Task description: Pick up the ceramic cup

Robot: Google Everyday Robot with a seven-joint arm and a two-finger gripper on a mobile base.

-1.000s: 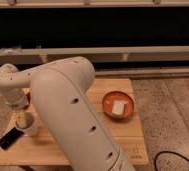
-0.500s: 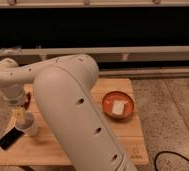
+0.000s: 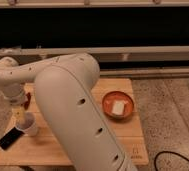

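The ceramic cup (image 3: 29,128) is small and white and stands upright on the left part of the wooden table (image 3: 88,145). My gripper (image 3: 22,114) hangs at the end of the big white arm, directly over the cup's left rim. The arm (image 3: 73,110) fills the middle of the view and hides part of the table behind it.
A flat black phone (image 3: 9,139) lies just left of the cup near the table's left edge. A wide orange-red bowl (image 3: 119,106) with a white piece inside sits on the right of the table. A dark wall with rails runs behind. A black cable (image 3: 173,159) lies on the floor at right.
The gripper has gone up a little and sits farther above the cup. The cup, phone and bowl have stayed in place.
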